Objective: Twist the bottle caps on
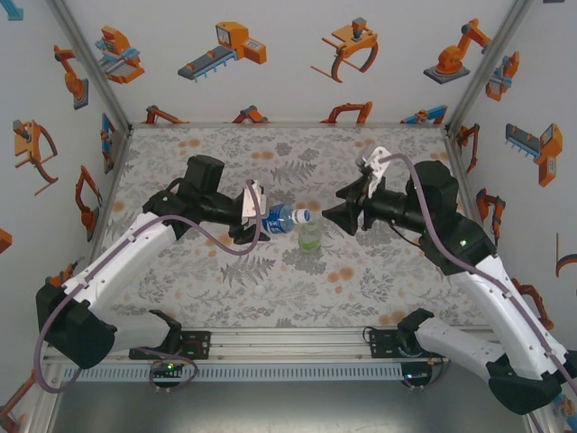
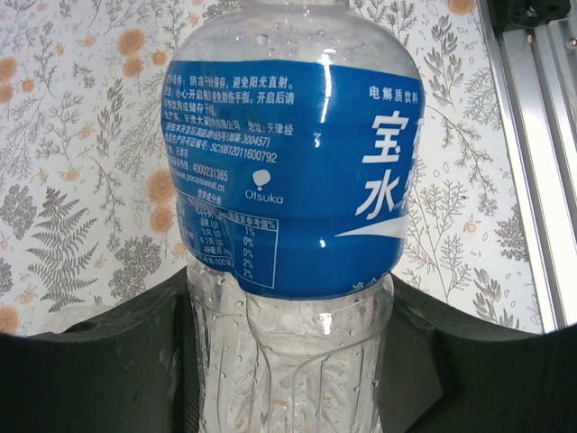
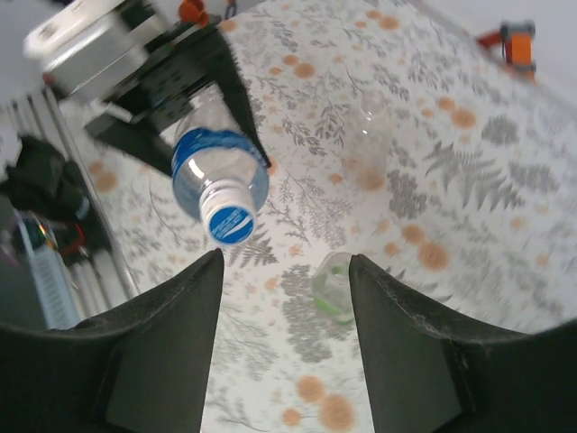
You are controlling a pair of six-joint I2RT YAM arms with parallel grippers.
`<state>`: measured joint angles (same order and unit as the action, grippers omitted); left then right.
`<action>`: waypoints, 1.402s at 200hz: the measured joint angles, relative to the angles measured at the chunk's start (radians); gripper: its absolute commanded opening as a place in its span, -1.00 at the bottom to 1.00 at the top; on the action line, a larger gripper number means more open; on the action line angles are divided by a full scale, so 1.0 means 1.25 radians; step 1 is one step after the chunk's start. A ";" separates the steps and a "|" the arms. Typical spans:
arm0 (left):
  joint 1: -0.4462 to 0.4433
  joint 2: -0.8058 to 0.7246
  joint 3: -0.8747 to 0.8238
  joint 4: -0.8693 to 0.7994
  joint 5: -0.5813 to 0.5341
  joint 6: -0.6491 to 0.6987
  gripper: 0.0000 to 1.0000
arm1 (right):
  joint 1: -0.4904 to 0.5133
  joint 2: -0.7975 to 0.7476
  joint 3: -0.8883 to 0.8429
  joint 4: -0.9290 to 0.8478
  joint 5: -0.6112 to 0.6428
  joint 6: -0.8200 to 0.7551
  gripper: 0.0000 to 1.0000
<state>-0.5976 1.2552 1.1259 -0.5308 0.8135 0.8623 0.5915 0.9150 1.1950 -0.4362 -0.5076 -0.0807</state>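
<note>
Surface: floral-cloth table (image 1: 180, 271), robot-print walls (image 1: 288, 54).
L gripper (image 1: 255, 216): clamped on blue-label bottle (image 1: 281, 218), held sideways, cap (image 1: 304, 216) on.
R gripper (image 1: 335, 217): wide, empty, near cap, not touching.
Green bottle (image 1: 310, 236): upright on table, near cap.

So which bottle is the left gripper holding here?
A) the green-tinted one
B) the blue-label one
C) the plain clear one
B: the left gripper is shut on the blue-label bottle, while the green-tinted bottle stands free, with no gripper on it.
</note>
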 measured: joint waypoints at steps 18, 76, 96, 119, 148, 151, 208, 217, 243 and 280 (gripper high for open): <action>0.001 0.000 0.000 0.000 0.005 0.003 -1.00 | 0.000 -0.023 -0.041 0.031 -0.082 -0.122 0.09; 0.001 0.000 0.000 0.000 0.021 0.006 -1.00 | 0.014 0.007 -0.091 0.111 -0.220 -0.296 0.03; 0.001 0.000 0.000 0.000 0.029 0.008 -1.00 | 0.024 0.032 -0.091 0.119 -0.238 -0.313 0.02; 0.001 0.001 0.000 0.000 0.040 0.009 -1.00 | 0.032 0.048 -0.090 0.117 -0.252 -0.328 -0.01; 0.001 0.009 0.000 0.000 0.052 0.012 -1.00 | 0.033 0.056 -0.082 0.111 -0.252 -0.341 -0.08; 0.001 0.011 0.000 -0.001 0.054 0.012 -1.00 | 0.033 0.057 -0.081 0.111 -0.252 -0.342 -0.09; 0.001 0.020 0.001 -0.003 0.068 0.013 -1.00 | 0.037 0.081 -0.078 0.117 -0.266 -0.352 -0.34; 0.001 0.021 0.001 -0.007 0.068 0.014 -1.00 | 0.037 0.087 -0.078 0.120 -0.267 -0.354 -0.41; 0.002 0.026 0.001 -0.013 0.069 0.017 -1.00 | 0.037 0.092 -0.077 0.118 -0.267 -0.356 -0.67; 0.002 0.027 0.004 -0.013 0.065 0.016 -1.00 | 0.037 0.112 -0.050 0.102 -0.257 -0.298 -1.00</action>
<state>-0.5945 1.2892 1.1309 -0.5476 0.8951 0.8829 0.6373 1.0554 1.1328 -0.3092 -0.8284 -0.4538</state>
